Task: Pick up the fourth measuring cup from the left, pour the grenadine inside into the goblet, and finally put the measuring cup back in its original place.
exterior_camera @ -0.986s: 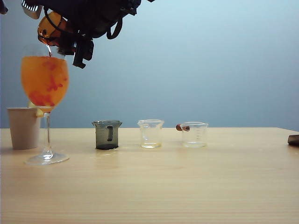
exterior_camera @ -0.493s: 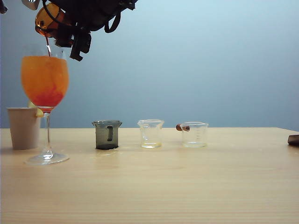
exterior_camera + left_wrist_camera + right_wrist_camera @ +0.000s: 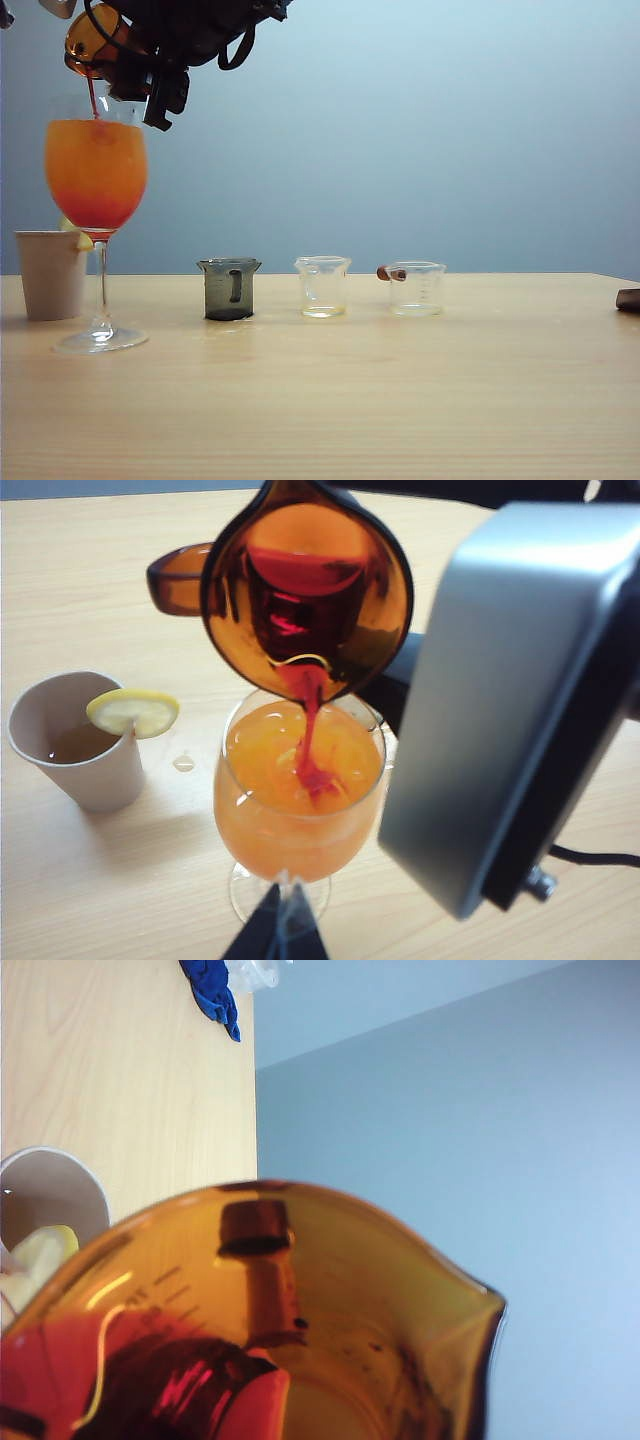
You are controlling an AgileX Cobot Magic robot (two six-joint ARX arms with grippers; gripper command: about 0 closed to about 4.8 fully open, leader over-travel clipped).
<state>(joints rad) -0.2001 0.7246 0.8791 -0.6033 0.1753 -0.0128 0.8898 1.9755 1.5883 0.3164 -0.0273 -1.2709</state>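
Fingertips of the right gripper (image 3: 120, 62) are buried behind the amber measuring cup (image 3: 88, 42) and a tangle of dark arm parts at the top left of the exterior view, so the jaws themselves cannot be made out. The cup nonetheless hangs tipped in mid-air against that gripper, which marks it as clamped there. The cup's top edge is cut off by the frame, and the right wrist view shows only its amber wall (image 3: 330, 1290) close up, with no finger visible.

The left gripper is closed and empty: its wrist view gives only a dark pointed sliver at the frame's lower edge (image 3: 275, 935), which is its closed fingertips. A large grey housing blocks much of that view.

A thin red stream of grenadine (image 3: 308, 730) runs from the cup's lip into the goblet (image 3: 96, 190), which stands on the table (image 3: 400, 400) just beside a paper cup (image 3: 50, 273) carrying a lemon slice (image 3: 132, 710). To the right stand a smoky grey cup (image 3: 229, 288) and two clear cups (image 3: 322, 286), (image 3: 416, 288); a dark object at the right edge is cropped beyond recognition.

Compared with a second ago, the amber cup sits slightly higher and further left, and the red blotches scattered through the orange drink have settled into an even red layer at the bowl's bottom.
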